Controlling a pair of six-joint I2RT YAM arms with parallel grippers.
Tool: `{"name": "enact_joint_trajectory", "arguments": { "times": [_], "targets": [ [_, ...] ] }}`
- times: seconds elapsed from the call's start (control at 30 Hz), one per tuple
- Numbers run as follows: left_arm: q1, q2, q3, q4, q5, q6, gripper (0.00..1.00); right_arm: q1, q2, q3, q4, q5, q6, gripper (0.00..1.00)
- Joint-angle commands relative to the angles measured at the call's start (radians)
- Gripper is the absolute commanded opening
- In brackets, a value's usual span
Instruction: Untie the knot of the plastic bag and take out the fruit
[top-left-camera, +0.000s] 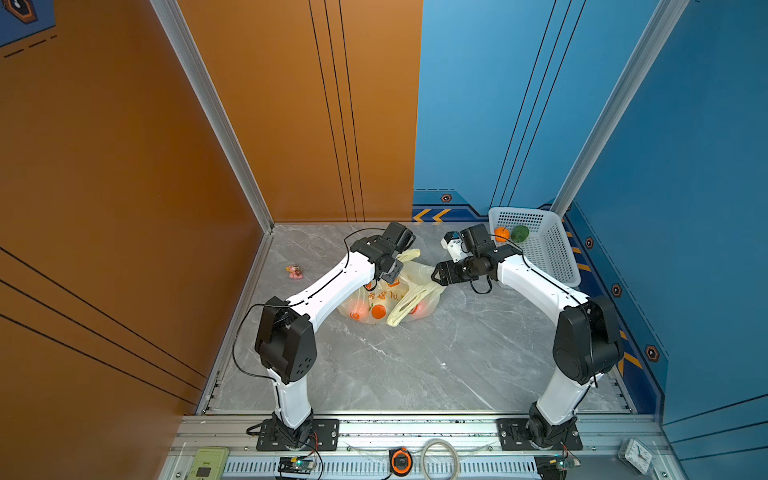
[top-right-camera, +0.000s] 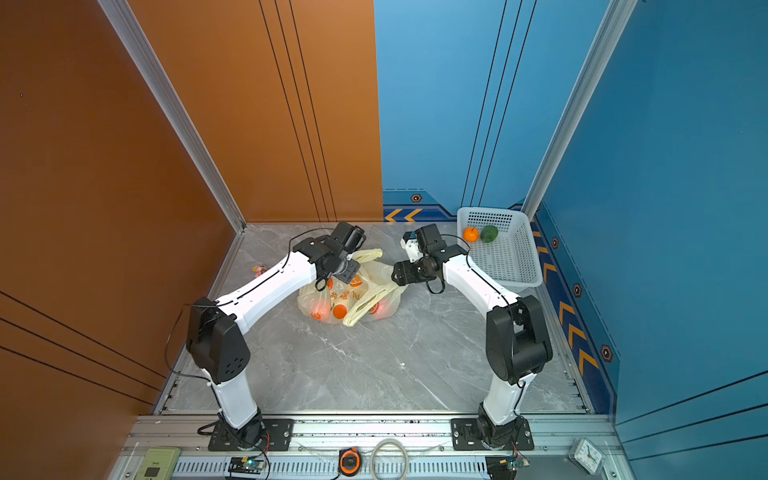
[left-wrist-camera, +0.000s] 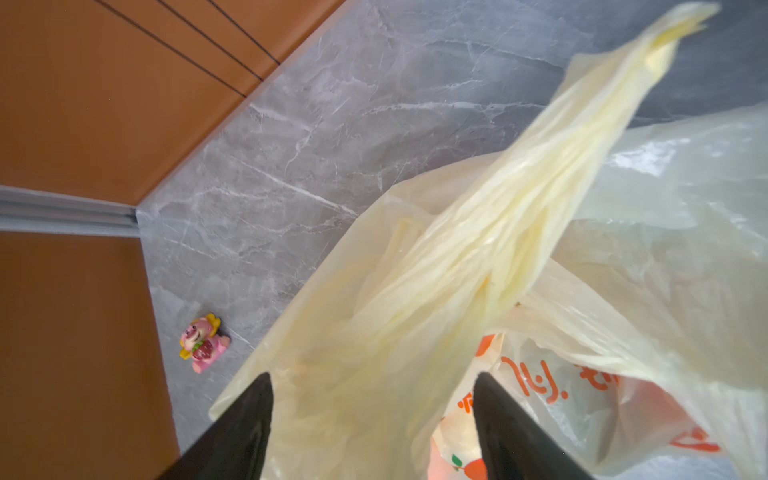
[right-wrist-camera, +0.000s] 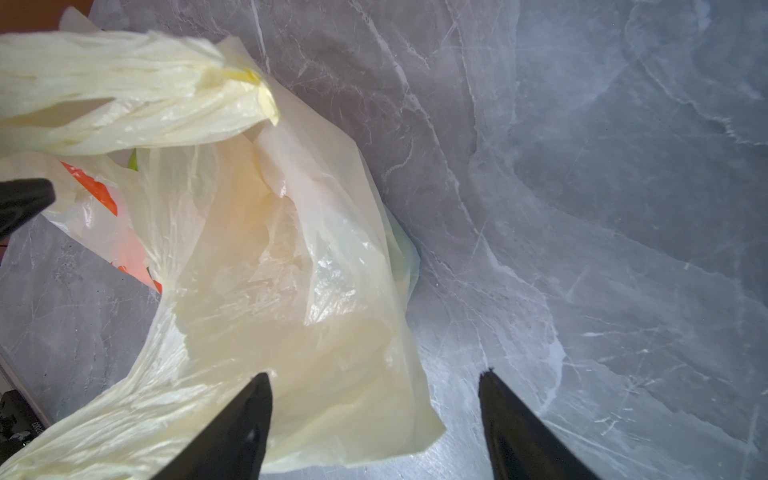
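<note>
Hovering over the plastic bag (top-left-camera: 420, 272) in the middle of the marble worktop (top-left-camera: 415, 374), the left pincer (left-wrist-camera: 372, 378) stands spread, with a cream handle strip (left-wrist-camera: 519, 199) running up between its fingers (left-wrist-camera: 249, 415). The right pincer (right-wrist-camera: 374, 374) is spread too, one finger above the bag's edge and the other above bare stone. Reddish fruit (top-left-camera: 360, 308) shows through the bag. An orange (top-left-camera: 501, 234) and a green fruit (top-left-camera: 520, 233) sit in the white basket (top-left-camera: 557, 257) at the back right. A pink toy figure (top-left-camera: 294, 272) lies near the left wall.
</note>
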Motion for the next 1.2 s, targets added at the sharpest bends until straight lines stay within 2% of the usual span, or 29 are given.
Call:
{"name": "enact_joint_trajectory", "arguments": {
  "times": [0.0,0.13,0.23,0.5,0.83,1.03,1.17],
  "targets": [
    [0.040,-0.010,-0.011,0.023,-0.018,0.004,0.54,-0.010,-0.012,-0.006,-0.016,-0.023,0.012,0.79],
    [0.079,-0.060,-0.066,0.089,0.069,-0.020,0.17,-0.021,-0.020,0.009,-0.016,-0.033,0.020,0.79],
    [0.084,-0.114,-0.129,0.153,0.112,-0.017,0.00,-0.028,-0.024,0.032,-0.018,-0.044,0.022,0.79],
    [0.055,-0.308,-0.332,0.368,0.245,0.000,0.00,-0.007,-0.004,0.159,-0.025,-0.109,0.007,0.80],
    [0.051,-0.520,-0.529,0.546,0.295,-0.045,0.00,0.085,0.120,0.327,-0.033,-0.167,-0.049,0.82],
    [0.050,-0.536,-0.546,0.558,0.311,-0.052,0.00,0.152,0.187,0.416,-0.048,-0.103,-0.098,0.83],
    [0.050,-0.548,-0.552,0.571,0.324,-0.059,0.00,0.178,0.237,0.455,-0.077,0.008,-0.111,0.83]
  ]
}}
